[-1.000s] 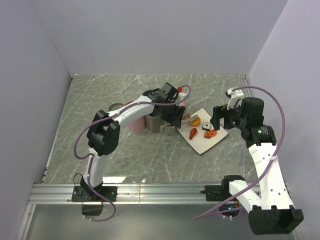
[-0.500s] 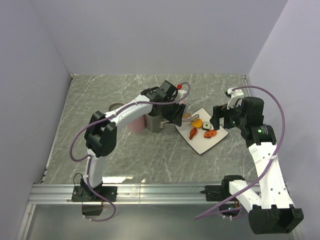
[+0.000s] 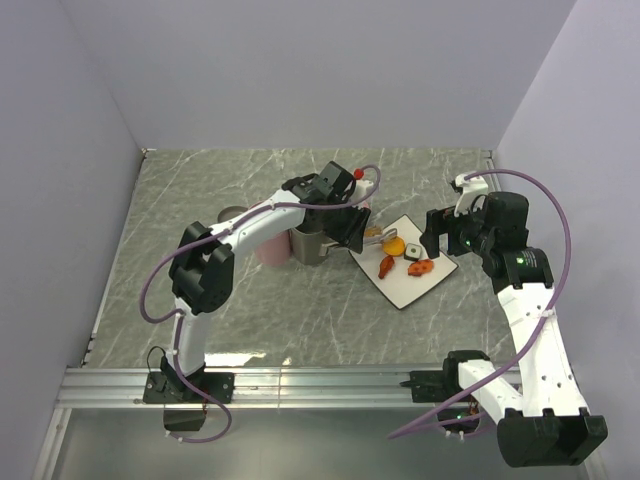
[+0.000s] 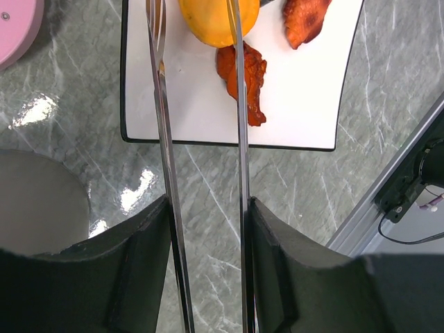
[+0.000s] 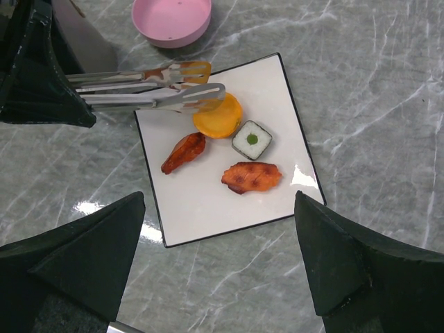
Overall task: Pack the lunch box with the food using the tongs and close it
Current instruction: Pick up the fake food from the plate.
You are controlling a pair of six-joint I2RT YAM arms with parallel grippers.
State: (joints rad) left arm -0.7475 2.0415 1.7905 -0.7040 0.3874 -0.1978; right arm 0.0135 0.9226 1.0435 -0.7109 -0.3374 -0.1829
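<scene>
Tongs (image 5: 187, 97) in the left hand (image 4: 207, 208) cross the upper-left edge of the plate (image 5: 208, 201) over the orange piece (image 5: 216, 116); right hand (image 3: 432, 238) stands wide.

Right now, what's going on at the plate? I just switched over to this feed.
The left gripper holds the tongs. Their tips are spread at the orange round piece on the white plate, with one tip over it, not yet pinching. All four food pieces lie on the plate, including the green cube and the two reddish-brown lumps. The right gripper hovers open above the plate, holding nothing.
</scene>
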